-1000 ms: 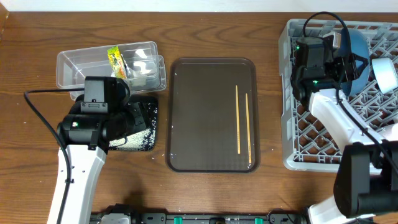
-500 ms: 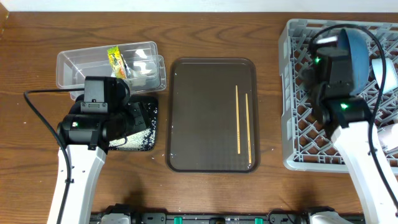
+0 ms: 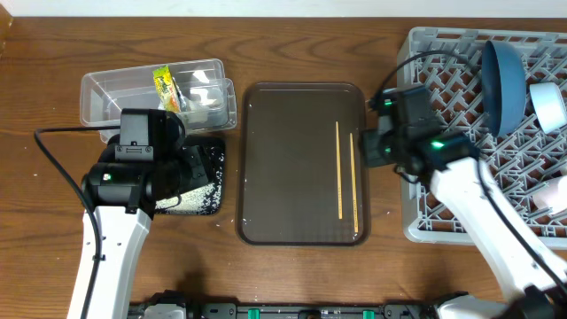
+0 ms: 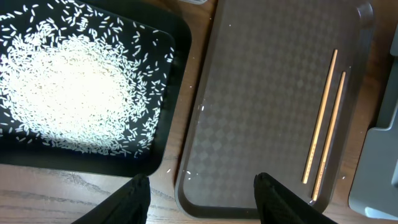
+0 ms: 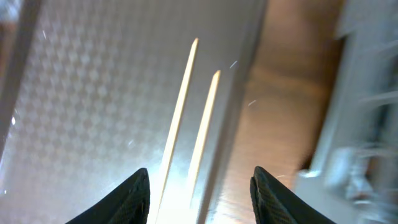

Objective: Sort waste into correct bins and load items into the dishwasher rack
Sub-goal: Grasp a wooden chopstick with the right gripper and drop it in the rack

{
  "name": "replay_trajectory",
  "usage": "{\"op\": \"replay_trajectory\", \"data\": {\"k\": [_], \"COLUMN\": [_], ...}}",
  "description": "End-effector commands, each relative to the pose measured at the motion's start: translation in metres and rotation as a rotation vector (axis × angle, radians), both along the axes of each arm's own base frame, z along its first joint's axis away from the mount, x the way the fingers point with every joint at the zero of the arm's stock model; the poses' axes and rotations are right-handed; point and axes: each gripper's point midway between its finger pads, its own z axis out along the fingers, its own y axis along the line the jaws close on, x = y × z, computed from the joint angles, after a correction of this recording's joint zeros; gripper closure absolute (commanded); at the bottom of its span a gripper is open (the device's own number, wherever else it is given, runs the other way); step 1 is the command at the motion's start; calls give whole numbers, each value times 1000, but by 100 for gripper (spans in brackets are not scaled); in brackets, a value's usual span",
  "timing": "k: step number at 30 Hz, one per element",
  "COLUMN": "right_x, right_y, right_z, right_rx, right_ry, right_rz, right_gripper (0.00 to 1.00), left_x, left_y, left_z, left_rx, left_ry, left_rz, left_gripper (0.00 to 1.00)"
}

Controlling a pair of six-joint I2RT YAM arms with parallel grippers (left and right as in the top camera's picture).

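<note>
Two wooden chopsticks (image 3: pixel 346 173) lie side by side on the right of the brown serving tray (image 3: pixel 283 159). My right gripper (image 5: pixel 199 199) is open and empty above them (image 5: pixel 189 112); overhead it (image 3: pixel 377 146) hangs at the tray's right edge. The grey dishwasher rack (image 3: pixel 425 190) holds the upright blue plate (image 3: pixel 500 84), the white bowl (image 3: pixel 548 105) and a pale cup (image 3: pixel 555 195). My left gripper (image 4: pixel 202 202) is open and empty near the black tray (image 4: pixel 177 37) of rice grains (image 4: pixel 68 93). The clear tub (image 3: pixel 106 89) holds the yellow-green wrapper (image 3: pixel 165 87) and white tissue (image 3: pixel 204 99).
The black tray (image 3: pixel 217 151) sits just in front of the clear tub, left of the serving tray. My left arm (image 3: pixel 133 173) covers most of it. The rack's left wall stands close to the serving tray's right edge. Bare wood lies along the front.
My right arm has swung left from over the rack and the blue plate to the serving tray's right edge above the chopsticks. The plate stays in the rack. The left arm has not moved.
</note>
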Motion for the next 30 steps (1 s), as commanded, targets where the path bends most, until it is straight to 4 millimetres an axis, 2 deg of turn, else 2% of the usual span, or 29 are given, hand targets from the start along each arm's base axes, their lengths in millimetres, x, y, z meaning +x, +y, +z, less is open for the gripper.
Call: {"op": "replay_trajectory", "data": {"k": [1,3,5,14,20,23,27,30], "right_x": [-15,-21,-25,-38,-47,-50,-50,-47], "right_y": [20,26,29,17,12,11,11,12], "right_z": [-31,-45,-60,-108,-135,-144,-145,-139], "right_rx": [16,-5,-24,-148,-190,-203,-204,-193], "right_ry": [120,162,205,331,406,433,436,418], "right_rz": [-10,9,-4,-85,-92,-101,-103,-103], "right_gripper": [50,55,56,60,75,80,99,99], "left_x": [1,1,1,0,0,0,0,0], "left_y": [1,1,1,1,1,1,1,1], "left_z": [1,1,1,0,0,0,0,0], "left_rx": [-2,-2,-2,-1,-1,-1,-1,-1], "left_ry": [2,2,2,5,5,5,5,5], "left_rz": [6,6,6,5,6,6,6,5], "left_gripper": [43,43,43,43,43,43,43,43]}}
